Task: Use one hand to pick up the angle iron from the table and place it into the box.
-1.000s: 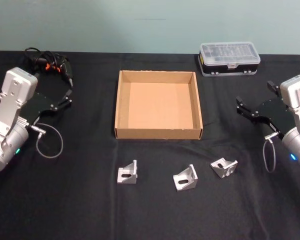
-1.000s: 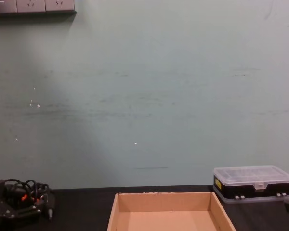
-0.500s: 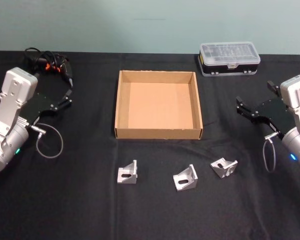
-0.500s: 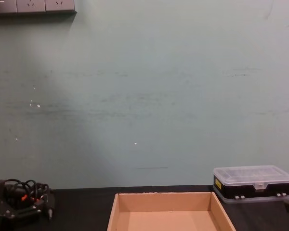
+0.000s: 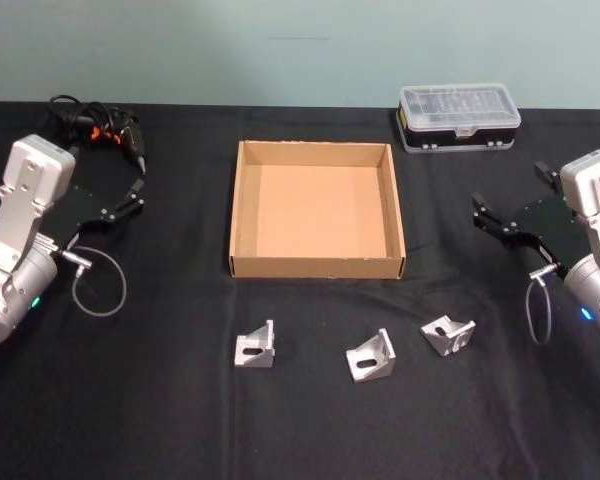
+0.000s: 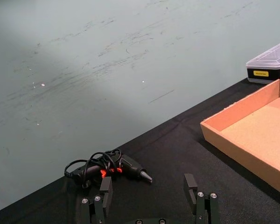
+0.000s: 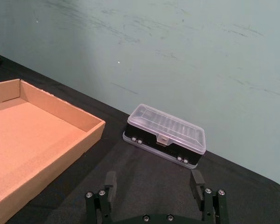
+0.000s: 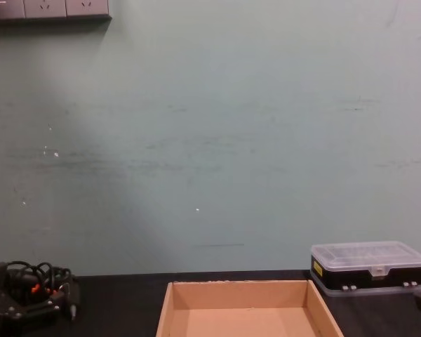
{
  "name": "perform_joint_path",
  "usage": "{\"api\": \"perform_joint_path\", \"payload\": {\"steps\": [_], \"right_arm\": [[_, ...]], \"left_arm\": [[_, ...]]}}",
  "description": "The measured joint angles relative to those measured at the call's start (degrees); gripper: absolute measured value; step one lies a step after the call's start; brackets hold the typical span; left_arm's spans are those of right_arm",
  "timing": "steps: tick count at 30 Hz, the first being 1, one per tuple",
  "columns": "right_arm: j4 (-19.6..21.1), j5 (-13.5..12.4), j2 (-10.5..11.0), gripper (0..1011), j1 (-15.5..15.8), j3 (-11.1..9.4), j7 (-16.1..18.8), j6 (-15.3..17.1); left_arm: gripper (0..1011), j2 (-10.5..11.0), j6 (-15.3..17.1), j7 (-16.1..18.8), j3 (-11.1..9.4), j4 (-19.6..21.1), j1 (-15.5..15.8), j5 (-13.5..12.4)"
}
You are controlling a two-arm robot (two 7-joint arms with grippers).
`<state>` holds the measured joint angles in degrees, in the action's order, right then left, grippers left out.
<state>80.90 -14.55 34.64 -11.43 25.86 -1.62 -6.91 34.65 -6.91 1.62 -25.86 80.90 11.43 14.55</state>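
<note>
Three silver angle irons lie in a row on the black table (image 5: 130, 410), in front of the box: one at the left (image 5: 255, 347), one in the middle (image 5: 371, 357), one at the right (image 5: 447, 335). The tan cardboard box (image 5: 317, 266) sits empty mid-table; its wall also shows in the chest view (image 8: 242, 288). My left gripper (image 5: 120, 200) hovers open at the far left, beside the box (image 6: 233, 112), its fingers (image 6: 191, 186) spread with nothing between them. My right gripper (image 5: 508, 200) hovers open at the far right, its fingers (image 7: 196, 179) also bare.
A black plastic case with a clear lid (image 5: 458, 117) stands behind the box to the right (image 7: 165, 137). A black power tool with coiled cable (image 5: 100, 125) lies at the back left (image 6: 112, 168). A pale green wall rises behind the table.
</note>
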Motion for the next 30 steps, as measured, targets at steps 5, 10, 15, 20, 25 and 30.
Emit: {"api": "perform_joint_path", "payload": {"steps": [5, 10, 15, 20, 25, 30], "right_arm": [[0.0, 0.0, 0.0, 1003, 0.0, 0.0, 0.0, 0.0], [0.5, -0.8, 0.0, 1003, 0.2, -0.6, 1.2, 0.0], [3.5, -3.6, 1.2, 1003, 2.1, -2.5, 4.2, 0.3], [7.2, -6.7, 3.5, 1003, 5.3, -4.6, 7.5, 1.0], [12.8, -10.9, 8.2, 1003, 12.0, -8.0, 11.6, 1.4], [18.1, -13.6, 13.5, 1003, 20.5, -11.7, 14.6, 0.8]], "left_arm": [[1000, 0.0, 0.0, 0.0, 0.0, 0.0, 0.0, 0.0], [1000, 0.0, 0.0, 0.0, 0.0, 0.0, 0.0, 0.0], [1000, 0.0, 0.0, 0.0, 0.0, 0.0, 0.0, 0.0], [1000, 0.0, 0.0, 0.0, 0.0, 0.0, 0.0, 0.0], [1000, 0.0, 0.0, 0.0, 0.0, 0.0, 0.0, 0.0], [1000, 0.0, 0.0, 0.0, 0.0, 0.0, 0.0, 0.0]]}}
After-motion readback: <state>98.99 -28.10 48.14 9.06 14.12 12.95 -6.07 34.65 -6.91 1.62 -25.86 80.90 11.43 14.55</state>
